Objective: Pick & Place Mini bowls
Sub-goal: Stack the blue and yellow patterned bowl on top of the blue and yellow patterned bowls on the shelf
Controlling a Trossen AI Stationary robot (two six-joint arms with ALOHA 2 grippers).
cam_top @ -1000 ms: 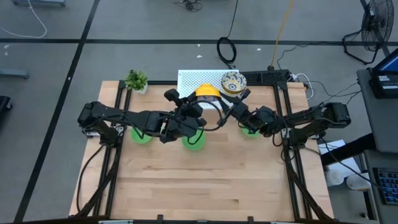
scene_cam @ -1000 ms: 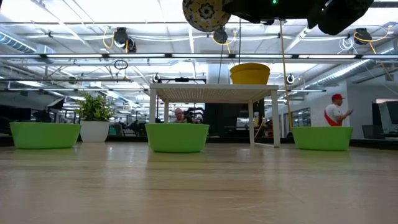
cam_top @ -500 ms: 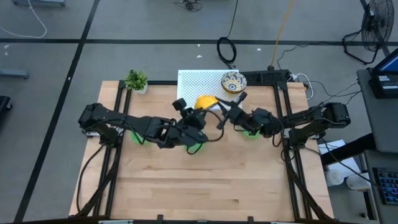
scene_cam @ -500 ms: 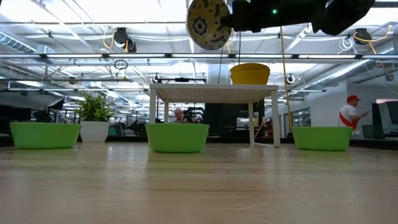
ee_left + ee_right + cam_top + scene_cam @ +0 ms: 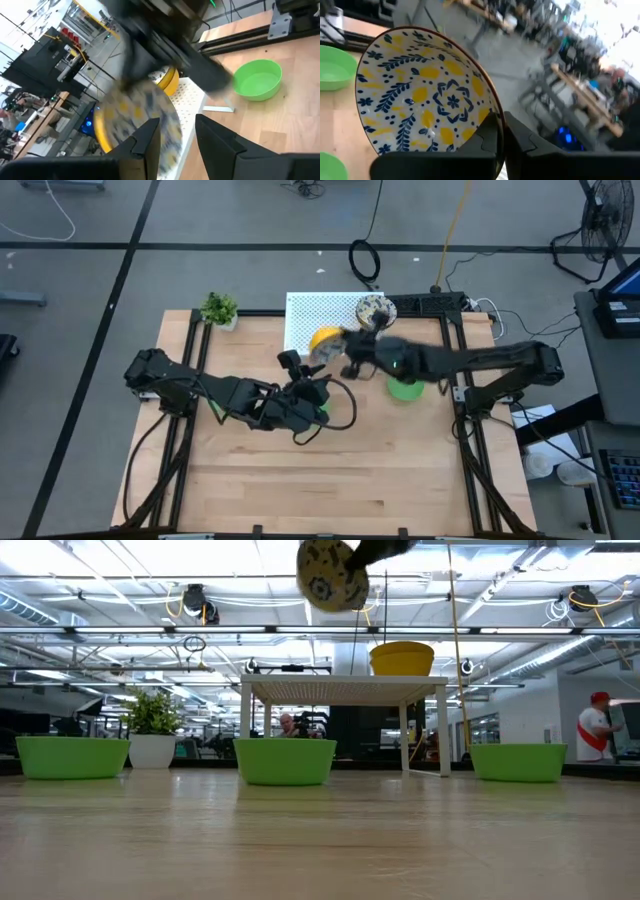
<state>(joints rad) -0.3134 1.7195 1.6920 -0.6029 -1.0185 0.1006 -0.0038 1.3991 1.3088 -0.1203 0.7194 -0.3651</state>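
A yellow mini bowl with a blue-and-white floral inside point(image 5: 420, 90) hangs tipped on its side above the white rack point(image 5: 305, 310), with my right gripper point(image 5: 501, 137) shut on it; the low view shows the bowl point(image 5: 328, 575) high up. A second floral bowl point(image 5: 373, 309) stands upright on the rack. Three green bowls point(image 5: 72, 756) point(image 5: 285, 760) point(image 5: 518, 761) rest on the table. My left gripper point(image 5: 177, 145) is open just near of the held bowl, over the middle green bowl point(image 5: 320, 412). My right gripper pinches the floral bowl's rim point(image 5: 496, 117), one finger inside the bowl and one on its yellow outside. The bowl is lifted clear and tipped, its inside facing the table's near edge.
A small potted plant point(image 5: 218, 308) stands at the far left corner. The rack is a low table on thin legs point(image 5: 443, 730) along the far edge. Bare wood lies in the near half of the table point(image 5: 330, 480). A person point(image 5: 598, 730) stands in the room behind.
My left gripper has let go of the floral bowl and drawn back from it toward the table's near edge. My right arm has reached toward the table's left and taken the bowl by its rim; the bowl stays in the air above the rack's front.
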